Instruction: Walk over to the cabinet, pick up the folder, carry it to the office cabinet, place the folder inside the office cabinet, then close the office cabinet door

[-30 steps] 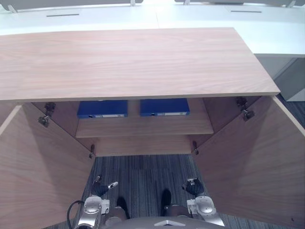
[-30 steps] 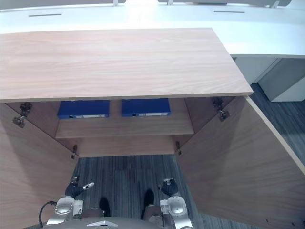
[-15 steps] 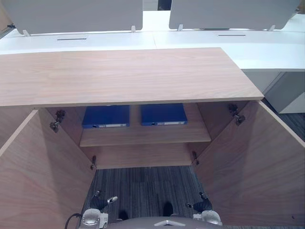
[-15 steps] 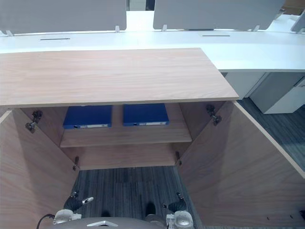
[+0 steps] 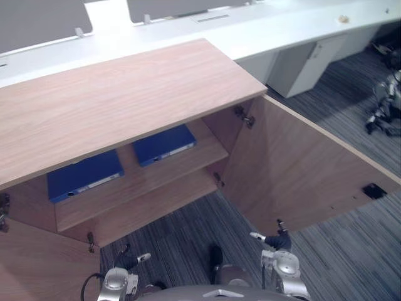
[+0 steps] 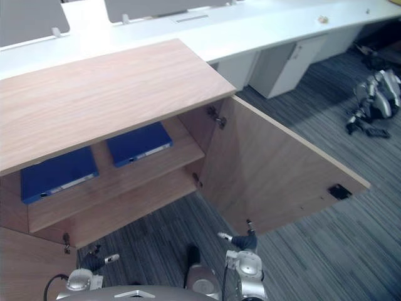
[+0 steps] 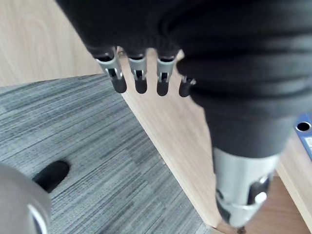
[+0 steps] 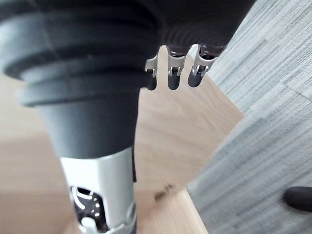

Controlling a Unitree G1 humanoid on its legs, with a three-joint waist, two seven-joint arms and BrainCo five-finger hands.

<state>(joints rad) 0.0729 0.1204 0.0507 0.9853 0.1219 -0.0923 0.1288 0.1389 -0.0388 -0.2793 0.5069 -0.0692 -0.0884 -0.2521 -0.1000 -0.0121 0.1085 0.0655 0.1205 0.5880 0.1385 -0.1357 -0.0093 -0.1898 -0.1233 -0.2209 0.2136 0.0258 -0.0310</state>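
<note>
Two blue folders lie flat on the upper shelf of the open wooden cabinet, one to the left and one to the right. The cabinet's right door stands wide open, and the left door shows at the lower left. My left hand hangs low in front of the cabinet, open and empty, its fingers straight beside the wooden panel. Hanging low by the right door's lower edge, my right hand is open too, its fingers straight and holding nothing.
White desks with grey screens run behind the cabinet, and a white pedestal unit stands under them. A grey machine lies on the striped carpet at the far right. A small black fitting sits on the right door.
The whole picture has swung: the camera has turned right, so the cabinet now sits to the left. The folders have not moved. Both hands still hang low.
</note>
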